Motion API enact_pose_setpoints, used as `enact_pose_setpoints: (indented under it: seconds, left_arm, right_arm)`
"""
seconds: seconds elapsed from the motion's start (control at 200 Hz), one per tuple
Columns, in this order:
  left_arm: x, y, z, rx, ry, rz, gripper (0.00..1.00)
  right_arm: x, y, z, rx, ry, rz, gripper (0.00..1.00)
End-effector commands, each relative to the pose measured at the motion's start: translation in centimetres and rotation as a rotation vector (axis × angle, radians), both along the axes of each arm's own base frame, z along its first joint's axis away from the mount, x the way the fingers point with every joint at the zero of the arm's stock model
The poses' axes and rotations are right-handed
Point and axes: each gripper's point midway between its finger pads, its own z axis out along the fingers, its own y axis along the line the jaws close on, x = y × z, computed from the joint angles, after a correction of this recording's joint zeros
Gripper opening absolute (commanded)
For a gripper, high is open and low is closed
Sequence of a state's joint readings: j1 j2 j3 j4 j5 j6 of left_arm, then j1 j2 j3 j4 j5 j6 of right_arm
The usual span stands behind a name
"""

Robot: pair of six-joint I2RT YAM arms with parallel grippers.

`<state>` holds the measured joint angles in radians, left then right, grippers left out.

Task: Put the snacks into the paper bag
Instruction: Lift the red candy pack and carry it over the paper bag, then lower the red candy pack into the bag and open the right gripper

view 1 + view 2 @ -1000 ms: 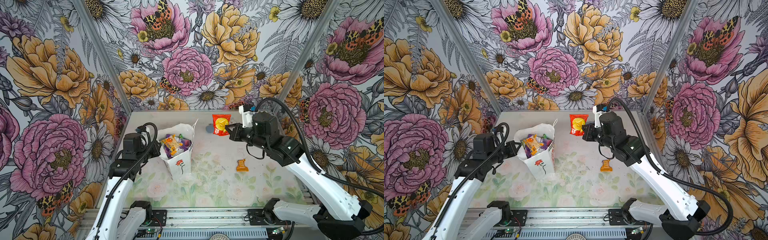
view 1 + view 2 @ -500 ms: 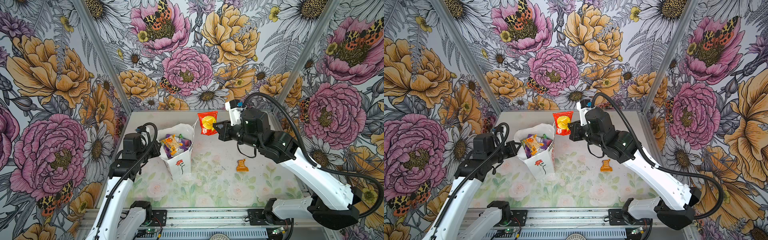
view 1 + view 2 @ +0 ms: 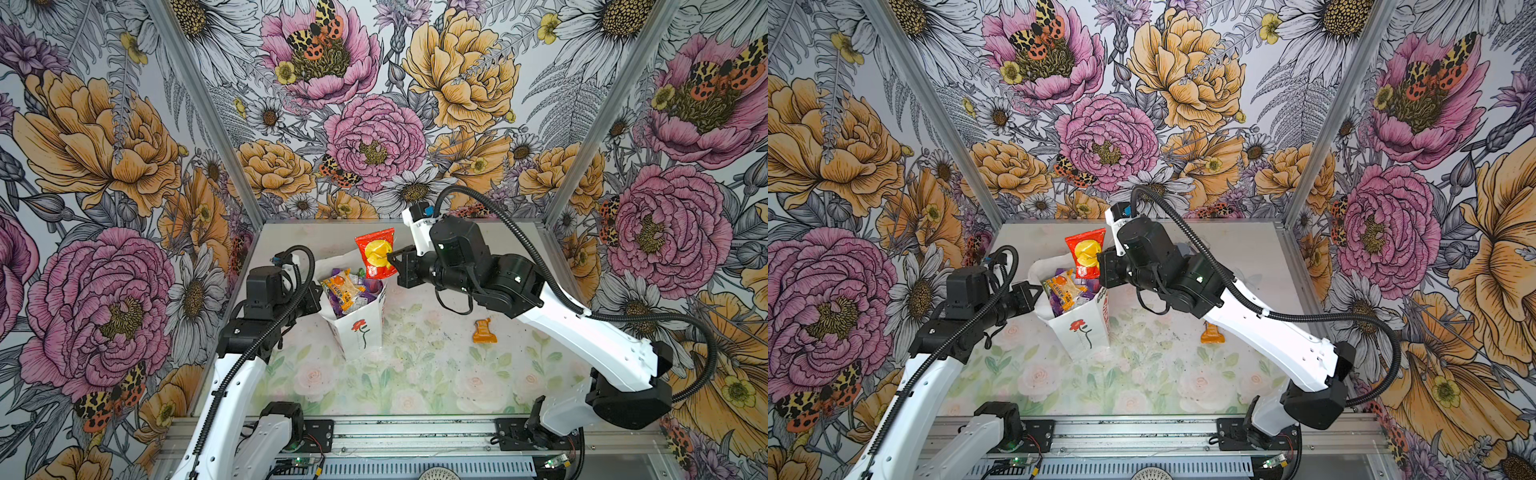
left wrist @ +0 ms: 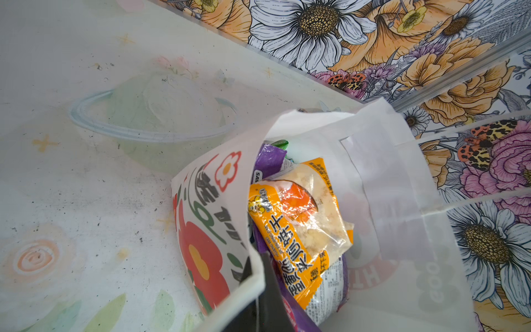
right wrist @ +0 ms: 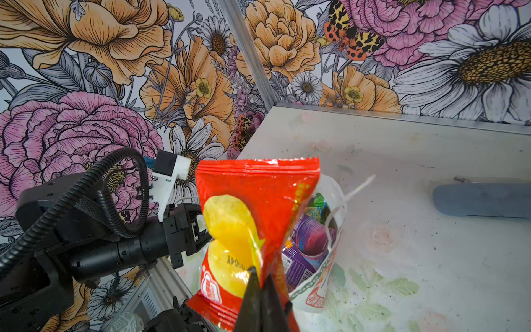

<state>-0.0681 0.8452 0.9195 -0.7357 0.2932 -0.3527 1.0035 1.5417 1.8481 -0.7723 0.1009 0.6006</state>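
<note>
Bagging step: red-yellow packet (image 3: 375, 252) held at the mouth of the paper bag (image 3: 358, 332).

To do this well, the right end effector (image 3: 392, 261) should bring the packet squarely over the opening, lower its bottom edge past the rim among the snacks (image 3: 345, 289) inside, and only then let go (a crinkly pouch released early may catch the rim and slide onto the bench (image 3: 436, 374)). Its jaws are pinched narrow on the packet's edge, with the pouch hanging upright just above the bag's rim. The left end effector (image 4: 260, 270) is closed on the bag's opposite rim, holding the mouth apart. The bag stands upright on the bench, well filled. One orange packet (image 3: 484, 331) lies apart on the bench, not yet bagged.
</note>
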Motion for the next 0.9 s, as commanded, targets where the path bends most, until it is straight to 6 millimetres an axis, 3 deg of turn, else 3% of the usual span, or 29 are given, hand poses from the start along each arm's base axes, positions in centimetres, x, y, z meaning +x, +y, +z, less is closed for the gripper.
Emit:
enact_pose_setpoints:
  seconds: [0.0,0.255,0.896]
  left_arm:
    - [0.7,0.1,3.6,-0.002,-0.151,-0.002,0.03]
    - [0.6,0.0,3.8,-0.003,-0.158,-0.004,0.03]
    - [0.5,0.0,3.9,-0.006,-0.161,-0.007,0.03]
  right_arm:
    - [0.2,1.5,0.7,-0.003,-0.026,0.013,0.0]
    - [1.7,4.3,-3.1,-0.114,0.032,0.003,0.0]
    - [5.7,3.5,-10.5,-0.42,0.131,-0.138,0.0]
